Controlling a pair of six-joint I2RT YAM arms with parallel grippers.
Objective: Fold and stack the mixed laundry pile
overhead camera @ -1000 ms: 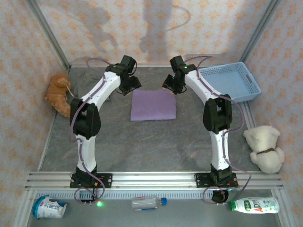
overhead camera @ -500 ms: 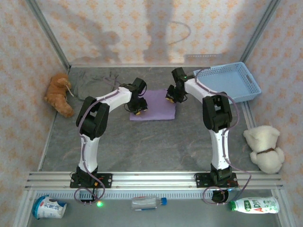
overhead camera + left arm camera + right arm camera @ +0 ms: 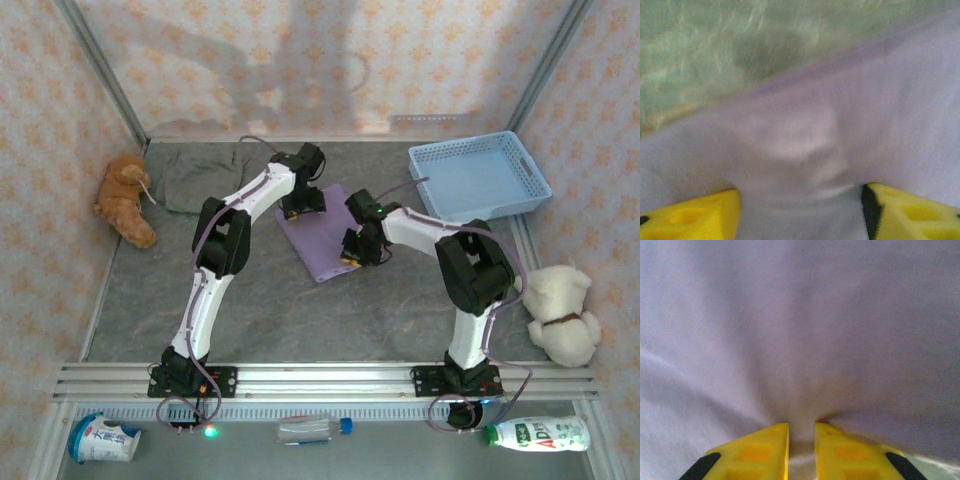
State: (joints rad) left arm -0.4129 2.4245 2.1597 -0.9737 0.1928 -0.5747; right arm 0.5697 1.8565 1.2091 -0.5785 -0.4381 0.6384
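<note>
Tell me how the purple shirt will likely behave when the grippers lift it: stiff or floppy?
Probably floppy: the lavender shirt puckers into creases running to the right gripper pinching it. Likely light: that narrow pinch seems to hold it. Lifted by one edge it may sag and unfold; its layers bulge loosely between the left gripper's fingers.

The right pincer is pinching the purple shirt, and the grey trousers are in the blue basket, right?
No. The grey trousers are not in the blue basket; they lie on the table at the far left, as the top external view shows. The right pincer is pinching the purple shirt.
</note>
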